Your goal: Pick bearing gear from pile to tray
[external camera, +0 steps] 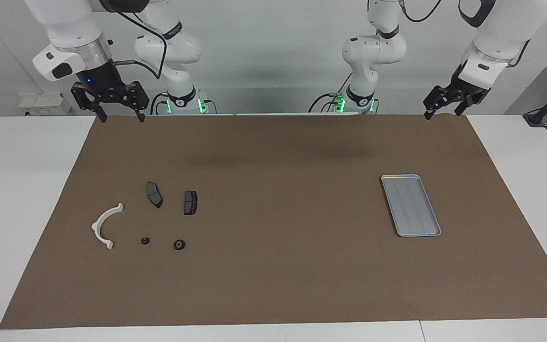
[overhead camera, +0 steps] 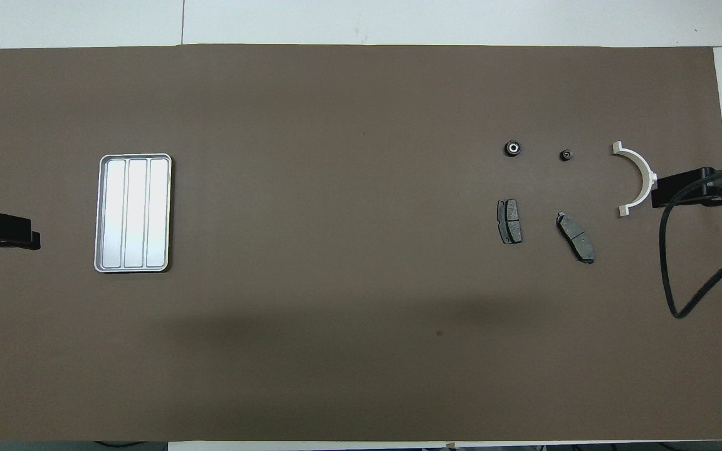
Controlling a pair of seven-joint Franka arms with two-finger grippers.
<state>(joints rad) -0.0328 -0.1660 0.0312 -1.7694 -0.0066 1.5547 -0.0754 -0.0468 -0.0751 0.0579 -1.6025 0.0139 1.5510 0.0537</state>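
**Both arms raised, parts untouched**

Right gripper (external camera: 118,116) hangs over the mat's edge, fingers apart, holding nothing; the pile (external camera: 147,219) lies well below and clear of them. Left gripper (external camera: 444,113), fingers apart, is high, well away from the tray (external camera: 431,232) on the desk
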